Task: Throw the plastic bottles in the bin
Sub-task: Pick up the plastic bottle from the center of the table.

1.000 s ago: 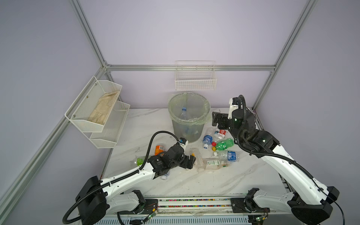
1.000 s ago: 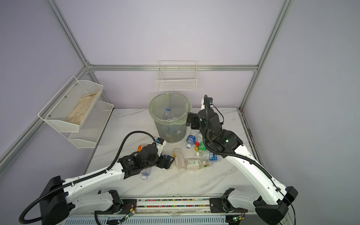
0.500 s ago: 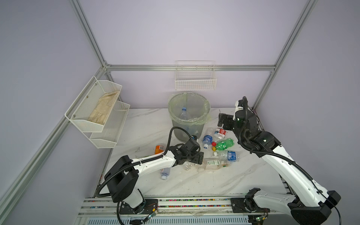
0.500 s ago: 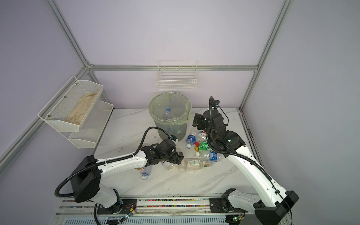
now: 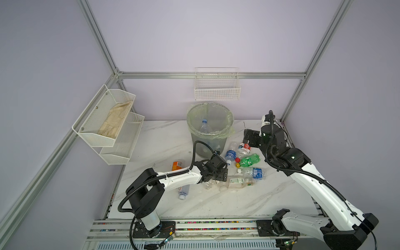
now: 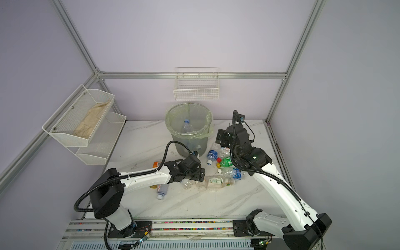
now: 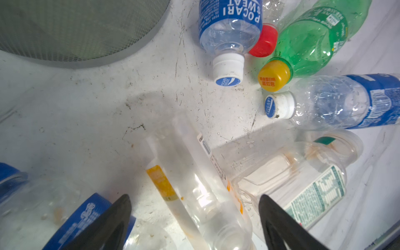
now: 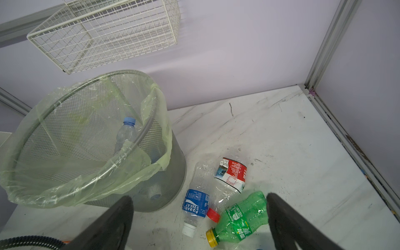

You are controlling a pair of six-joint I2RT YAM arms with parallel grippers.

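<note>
Desk [image 5: 164, 138] carries the bin [image 5: 218, 140] toward its back, one bottle standing inside and the other plastic bottles [image 5: 249, 160] strewn just in front and beside it. The right gripper [image 8: 199, 198] hangs released and empty above that litter. The left gripper [image 7: 194, 201] sits low, jaws apart on either side of a clear orange-labelled bottle [image 7: 186, 186], nothing pinched. I'd close squarely across its middle, gently, because thin plastic squirts out. Its long axis runs slantwise between the fingers. I can't tell which end has the cap.
</note>
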